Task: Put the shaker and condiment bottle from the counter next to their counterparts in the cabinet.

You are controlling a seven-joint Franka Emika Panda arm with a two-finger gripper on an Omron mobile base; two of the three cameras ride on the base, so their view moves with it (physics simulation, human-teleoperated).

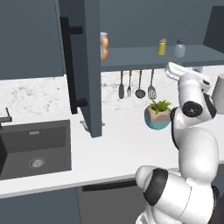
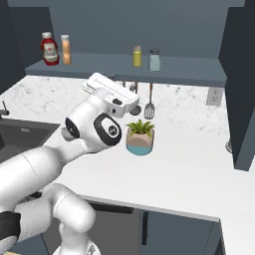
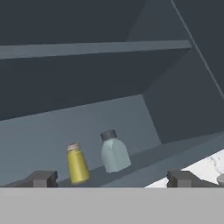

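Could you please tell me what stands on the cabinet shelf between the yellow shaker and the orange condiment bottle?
Nothing: in the right base view the shelf is bare between the condiment bottle and the shaker.

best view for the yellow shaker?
Hand view: the shaker sits close and unblocked on the shelf beside the grey shaker. Both base views show it small and distant on that shelf.

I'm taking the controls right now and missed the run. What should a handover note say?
Gripper: open, holding nothing, facing the cabinet shelf.
Shaker: upright on the shelf, beside the pale grey-green shaker, apart from it.
Condiment bottle: upright on the same shelf next to the red ketchup bottle.
Done: both items appear placed by their counterparts.
Left: probably just draw the arm back clear of the shelf.
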